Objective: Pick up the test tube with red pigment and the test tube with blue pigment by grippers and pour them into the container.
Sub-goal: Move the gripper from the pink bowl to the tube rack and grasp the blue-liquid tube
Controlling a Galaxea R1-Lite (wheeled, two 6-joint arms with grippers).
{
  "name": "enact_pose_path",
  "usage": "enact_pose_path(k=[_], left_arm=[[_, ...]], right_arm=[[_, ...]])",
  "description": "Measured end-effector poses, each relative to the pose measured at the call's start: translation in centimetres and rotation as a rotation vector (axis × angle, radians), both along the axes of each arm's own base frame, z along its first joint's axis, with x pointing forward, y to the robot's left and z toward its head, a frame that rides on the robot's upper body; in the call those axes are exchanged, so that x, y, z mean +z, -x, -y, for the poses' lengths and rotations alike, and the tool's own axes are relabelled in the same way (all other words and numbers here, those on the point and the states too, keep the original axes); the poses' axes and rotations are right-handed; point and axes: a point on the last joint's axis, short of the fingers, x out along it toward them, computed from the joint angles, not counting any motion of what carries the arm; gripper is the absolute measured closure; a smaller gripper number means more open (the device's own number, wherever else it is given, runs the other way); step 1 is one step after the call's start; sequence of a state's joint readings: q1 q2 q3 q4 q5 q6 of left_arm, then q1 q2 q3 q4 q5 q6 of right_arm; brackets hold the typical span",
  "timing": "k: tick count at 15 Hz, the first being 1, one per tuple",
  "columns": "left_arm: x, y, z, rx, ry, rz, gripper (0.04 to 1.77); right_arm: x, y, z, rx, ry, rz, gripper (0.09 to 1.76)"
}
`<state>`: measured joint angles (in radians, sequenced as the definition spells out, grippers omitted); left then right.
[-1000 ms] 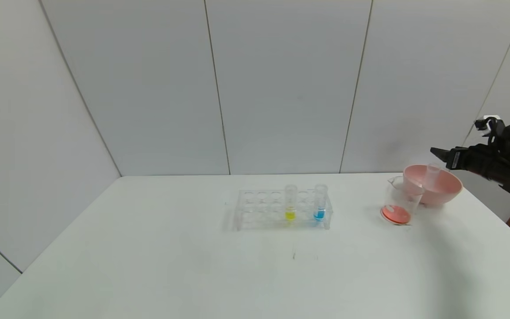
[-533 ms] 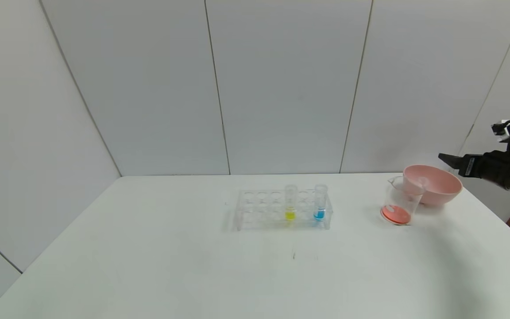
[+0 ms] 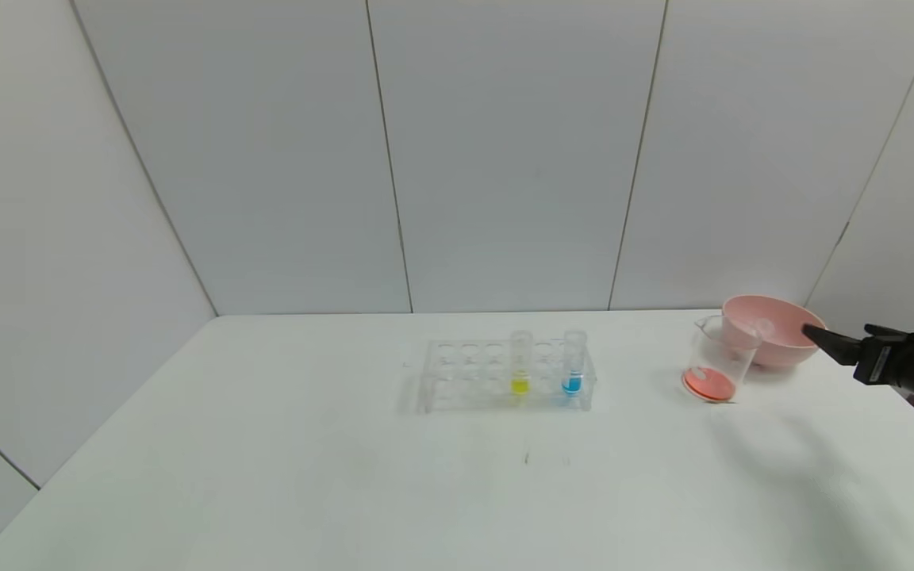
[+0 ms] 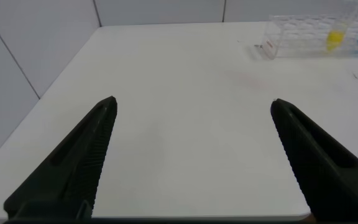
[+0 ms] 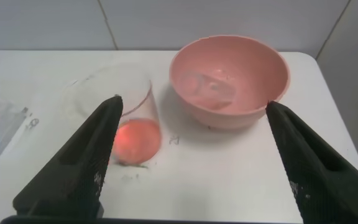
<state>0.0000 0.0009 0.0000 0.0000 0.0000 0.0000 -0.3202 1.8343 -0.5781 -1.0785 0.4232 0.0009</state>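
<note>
We see the right gripper [image 5: 191, 162] with its fingers [image 5: 79, 168] spread wide and holding nothing; in the right wrist view the beaker [image 5: 126, 115] and the pink bowl [image 5: 229, 78] both appear in the gap between them, farther off. From the head view, this gripper [image 3: 826, 345] hangs at the right edge of the surface [image 3: 346, 476], its tip just in front of the bowl [image 3: 774, 329] and apart from it. A clear, empty tube [image 5: 207, 87] lies inside the bowl; we take it for the red tube, now without pigment. The beaker [image 3: 717, 361] stands upright just beside the bowl, on its left, with orange-red liquid at its bottom. Well to the left of the beaker, near the middle of the surface, stands the clear rack [image 3: 505, 377]. The blue tube [image 3: 574, 363] stands upright in the right end of the rack, blue liquid at its bottom, and a yellow tube [image 3: 520, 363] stands upright near it to the left. The left gripper [image 4: 191, 155] shows only in its own wrist view, fingers [image 4: 73, 168] wide apart and empty, held clearly higher than the surface, at its near edge, well apart from the rack [image 4: 316, 37].
</note>
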Motion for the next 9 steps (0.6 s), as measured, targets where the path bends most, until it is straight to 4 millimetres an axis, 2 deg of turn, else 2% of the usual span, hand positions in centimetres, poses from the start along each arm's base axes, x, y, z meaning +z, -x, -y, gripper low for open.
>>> enact_pose_path(k=[3,9], left_arm=[[0.0,0.0,0.0,0.0,0.0,0.0,0.05],[0.0,0.0,0.0,0.0,0.0,0.0,0.05]], right_arm=[[0.2,2.7,-4.5,0.006,0.021,-0.021,0.18],[0.6,5.7,-15.5,-0.014,0.041,-0.016,0.16]])
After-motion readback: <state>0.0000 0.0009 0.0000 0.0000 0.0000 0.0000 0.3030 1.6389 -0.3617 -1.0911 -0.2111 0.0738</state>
